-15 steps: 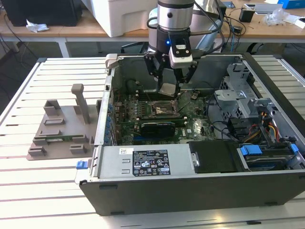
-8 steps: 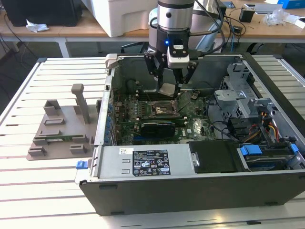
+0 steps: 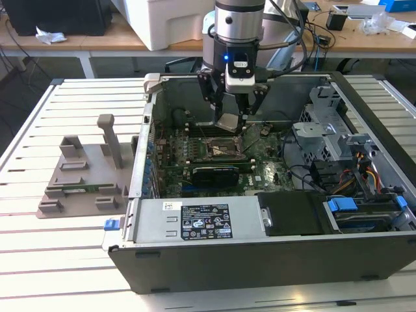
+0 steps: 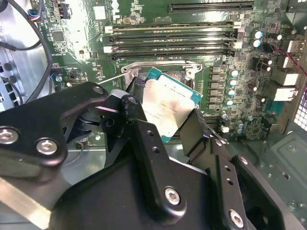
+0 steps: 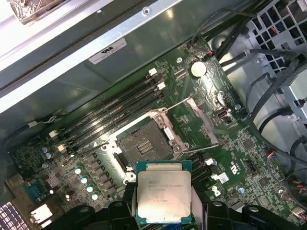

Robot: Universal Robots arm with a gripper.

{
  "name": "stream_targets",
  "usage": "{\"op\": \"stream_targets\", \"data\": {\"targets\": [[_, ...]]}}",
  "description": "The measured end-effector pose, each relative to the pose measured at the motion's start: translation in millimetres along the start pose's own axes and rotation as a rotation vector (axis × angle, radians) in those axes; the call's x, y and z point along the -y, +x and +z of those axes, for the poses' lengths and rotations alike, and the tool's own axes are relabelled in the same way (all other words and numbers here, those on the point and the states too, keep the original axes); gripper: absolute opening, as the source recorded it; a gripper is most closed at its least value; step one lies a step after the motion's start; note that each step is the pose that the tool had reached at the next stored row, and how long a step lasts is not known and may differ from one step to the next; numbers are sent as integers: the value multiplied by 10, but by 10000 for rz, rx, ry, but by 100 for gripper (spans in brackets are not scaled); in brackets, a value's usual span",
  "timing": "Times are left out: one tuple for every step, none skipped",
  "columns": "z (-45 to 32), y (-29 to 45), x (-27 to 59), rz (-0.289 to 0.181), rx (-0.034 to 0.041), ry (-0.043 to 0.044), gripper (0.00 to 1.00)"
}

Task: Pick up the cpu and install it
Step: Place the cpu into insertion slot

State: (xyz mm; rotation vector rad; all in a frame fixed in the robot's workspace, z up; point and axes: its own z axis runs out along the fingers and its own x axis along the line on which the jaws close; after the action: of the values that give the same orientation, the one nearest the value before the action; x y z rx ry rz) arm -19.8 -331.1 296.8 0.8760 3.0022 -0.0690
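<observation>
Pinched on two sides by the black fingers of the gripper [image 3: 231, 117]: the cpu [image 5: 163, 196], silver top up, thin green rim showing. Hangs in the air inside the computer case [image 3: 260, 266], just above the socket [image 5: 144, 143], not touching it. Hard to tell whether level or a bit tipped.

Below it, the socket with its metal lid [image 5: 192, 120] swung open to one side. All around, the green board [image 5: 240, 143], with long dark memory slots [image 5: 120, 103] beside the socket and a small round battery [image 5: 196, 68] farther off. Near the socket in the exterior view, a black card [image 3: 218, 174], maybe a graphics card.

Around the board, the open case lying on its side, with bundles of dark cables [image 5: 273, 72] and blue clips [image 3: 342, 204] at the exterior view's right.

Under the case, a white slatted table [image 3: 65, 260]. On the table at the exterior view's left, a grey holder [image 3: 78, 182] with a green memory stick [image 3: 81, 190] lying in it. Behind, wooden desks [image 3: 123, 40] with a white box [image 3: 175, 23].

Much of the socket hidden behind the cpu and fingers in the second wrist view.
</observation>
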Motion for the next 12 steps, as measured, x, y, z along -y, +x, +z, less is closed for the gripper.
{"op": "stream_targets", "data": {"targets": [[1, 0, 0, 39, -1, 1, 54], [1, 0, 0, 91, -4, 2, 54], [1, 0, 0, 153, -5, 4, 54], [1, 0, 0, 235, -8, 7, 54], [1, 0, 0, 302, -10, 10, 54], [2, 0, 0, 339, -10, 12, 54], [2, 0, 0, 381, -11, 15, 54], [3, 0, -1, 447, -6, 26, 54], [3, 0, -1, 492, 5, 47, 54], [2, 0, 0, 528, 19, 73, 54], [2, 0, 0, 588, 48, 120, 54], [2, 0, 0, 632, 60, 141, 54]]}}
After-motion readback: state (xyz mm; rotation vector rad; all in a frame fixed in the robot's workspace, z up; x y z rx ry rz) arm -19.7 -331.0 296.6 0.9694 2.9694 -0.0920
